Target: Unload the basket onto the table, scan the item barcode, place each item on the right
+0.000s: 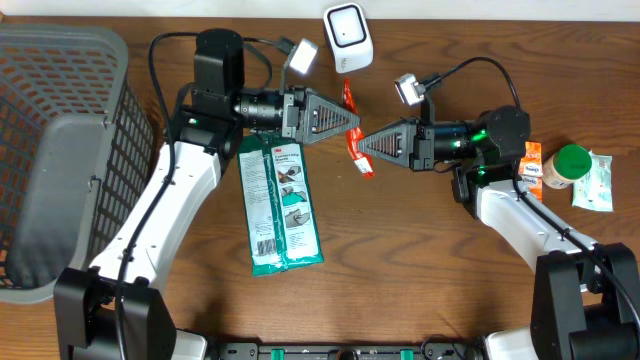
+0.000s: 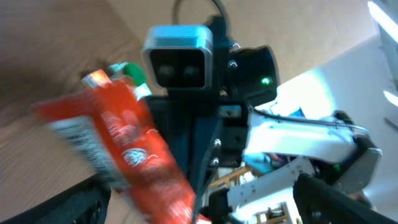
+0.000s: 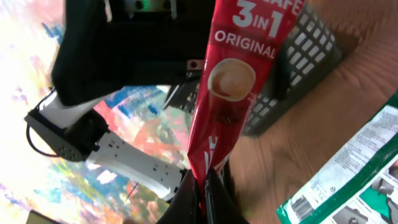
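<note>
From overhead, light falls bright and even on my brown wooden table, with soft shadows. My left wrist view smears the red foil sachet with motion blur, while my right wrist view shows it sharp.

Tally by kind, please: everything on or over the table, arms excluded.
Packs: 4 (red sachet, green pack, orange pack, pale pack)
Bottle: 1
Scanner: 1
Basket: 1
Total: 7
</note>
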